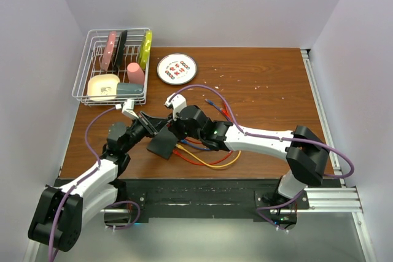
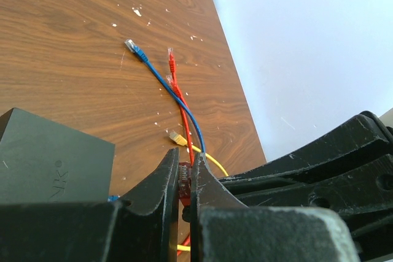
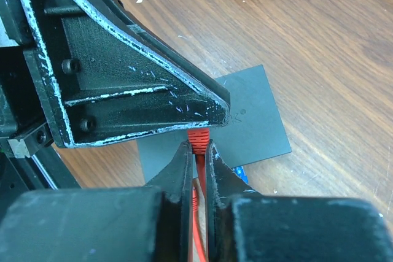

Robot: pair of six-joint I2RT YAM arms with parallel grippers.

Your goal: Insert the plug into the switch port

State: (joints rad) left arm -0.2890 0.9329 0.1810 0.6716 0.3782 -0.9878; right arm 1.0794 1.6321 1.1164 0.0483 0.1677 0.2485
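The switch (image 1: 161, 146) is a flat matte-black box lying on the wooden table; it also shows in the left wrist view (image 2: 49, 157) and the right wrist view (image 3: 258, 115). My left gripper (image 1: 156, 128) (image 2: 183, 164) is shut on a red plug (image 2: 183, 182), pinched between its fingertips above the table. My right gripper (image 1: 175, 130) (image 3: 198, 146) is shut on the ribbed red boot (image 3: 198, 139) of the same cable, right behind the plug and against the left gripper's finger (image 3: 135, 102). Both grippers meet just above the switch's far edge. The switch's ports are not visible.
Loose cables (image 1: 209, 157) lie right of the switch, ending in a blue plug (image 2: 131, 45), a red plug (image 2: 171, 56) and a yellow plug (image 2: 177, 138). A wire dish rack (image 1: 113, 65) stands at the back left, with a round white plate (image 1: 177, 68) beside it.
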